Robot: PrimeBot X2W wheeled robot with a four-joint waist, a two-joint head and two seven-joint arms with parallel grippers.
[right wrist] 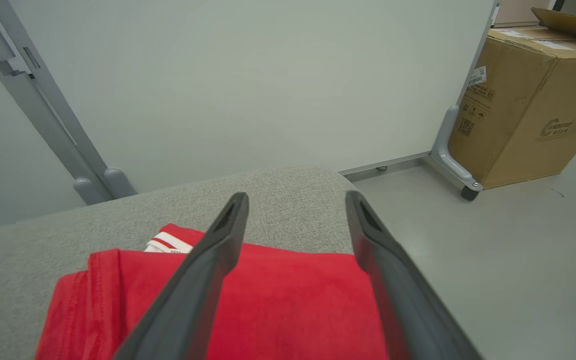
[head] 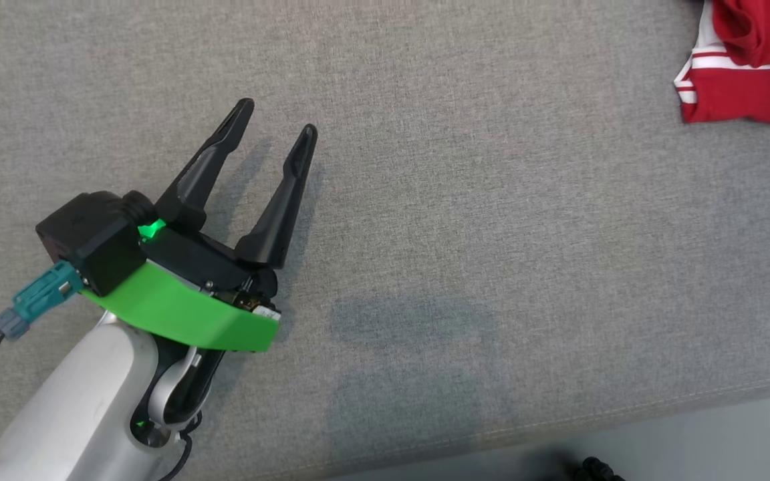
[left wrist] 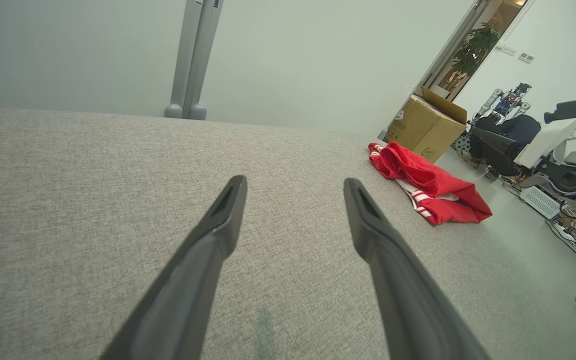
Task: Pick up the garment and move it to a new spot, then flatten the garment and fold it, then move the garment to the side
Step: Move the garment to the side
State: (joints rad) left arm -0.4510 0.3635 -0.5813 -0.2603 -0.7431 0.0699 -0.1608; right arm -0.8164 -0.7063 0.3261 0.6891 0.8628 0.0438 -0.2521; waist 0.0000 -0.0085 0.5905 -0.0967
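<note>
Right gripper (right wrist: 295, 197), mine: fingers spread, gripping nothing, above red garment (right wrist: 293, 300). My left gripper (head: 277, 117) likewise open, well apart from garment. Cardboard box (right wrist: 528, 100) beyond garment, contents hidden.

Left claw (head: 277, 117) spread wide, pointing up and rightward; right claw (right wrist: 296, 197) likewise spread wide.

My right gripper (right wrist: 296, 196) stands with its jaws spread wide and nothing pinched between them. The red garment (right wrist: 293, 310) lies below and between my jaws, spreading out past the left one. Its white-striped trim (right wrist: 168, 244) peeks out just left of my left fingertip. Grey cushion (right wrist: 18, 260) runs ahead of my tips up to a pale wall (right wrist: 243, 75). Bare floor (right wrist: 493, 250) lies right of my right jaw, with a cardboard box (right wrist: 528, 95) well beyond it.
</note>
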